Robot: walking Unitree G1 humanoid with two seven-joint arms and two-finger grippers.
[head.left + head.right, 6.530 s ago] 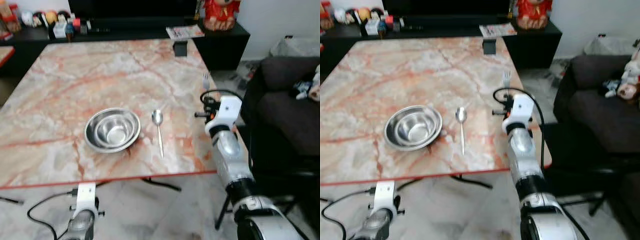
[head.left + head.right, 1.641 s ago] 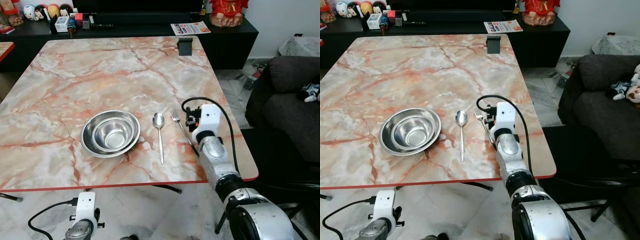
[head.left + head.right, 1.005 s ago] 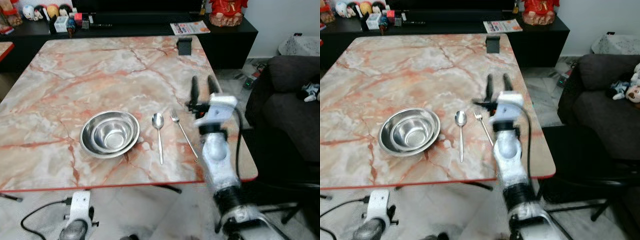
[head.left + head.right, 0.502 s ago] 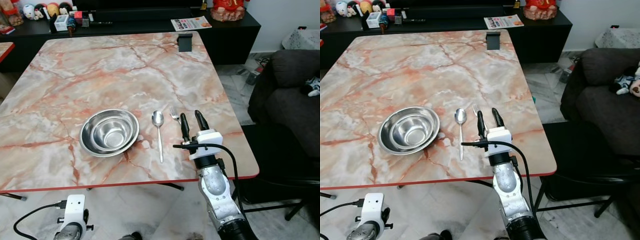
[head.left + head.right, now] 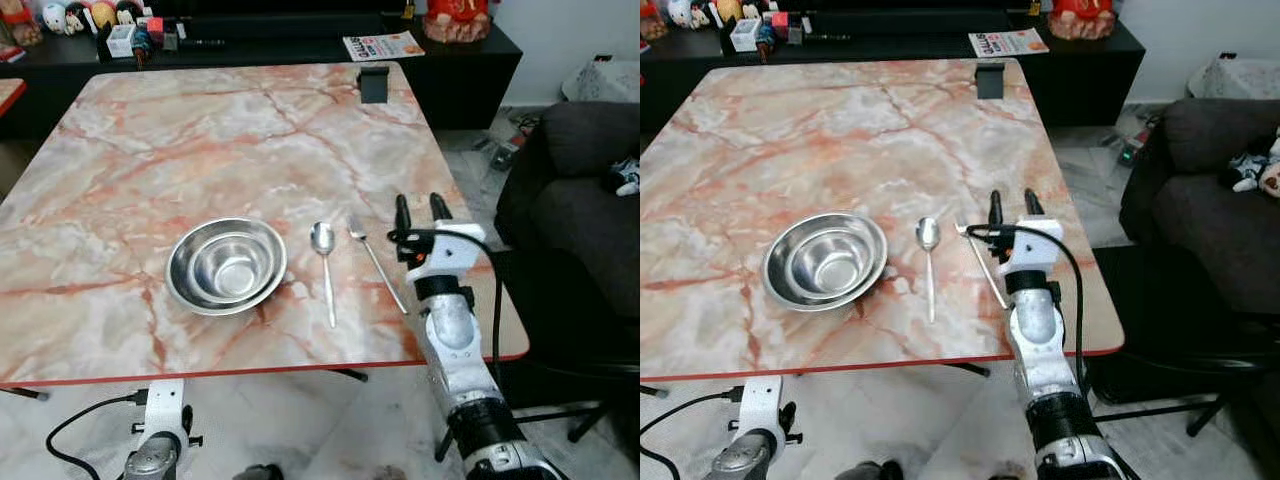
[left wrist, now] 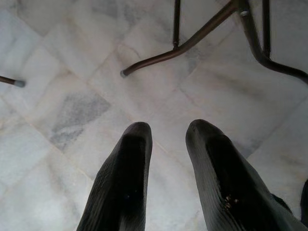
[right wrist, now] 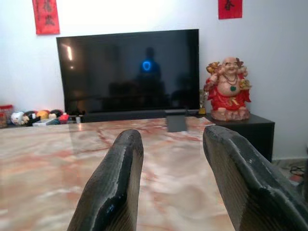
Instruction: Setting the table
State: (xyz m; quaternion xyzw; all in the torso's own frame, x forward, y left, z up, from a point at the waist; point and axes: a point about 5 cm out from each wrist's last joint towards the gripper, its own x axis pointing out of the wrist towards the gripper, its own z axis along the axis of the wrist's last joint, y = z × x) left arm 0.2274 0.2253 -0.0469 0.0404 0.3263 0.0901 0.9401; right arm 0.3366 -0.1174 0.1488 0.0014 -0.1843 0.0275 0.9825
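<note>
Since half a second ago our right gripper [image 5: 415,208] has shifted from over the fork handle to the right of it, fingers parted and empty, pointing toward the top of the frame. Fork [image 5: 376,262] now lies free on the marble table [image 5: 200,130], centre right of the left eye view, just beside the spoon [image 5: 324,253], not touching it that we can tell. Steel bowl [image 5: 227,264] sits left of the spoon, centre of the frame. All three are in a row near the table's lower edge.

Left gripper [image 6: 166,159] hangs low over the floor tiles, fingers apart, nothing between them.

We judge the fork placement done and the step in hand a retreat. To do it well we lift the wrist clear before swinging away, keeping the cable and fingers off the fork handle so it doesn't skid into the spoon. Fork sits slightly angled; a nudge straight would tidy the setting.
</note>
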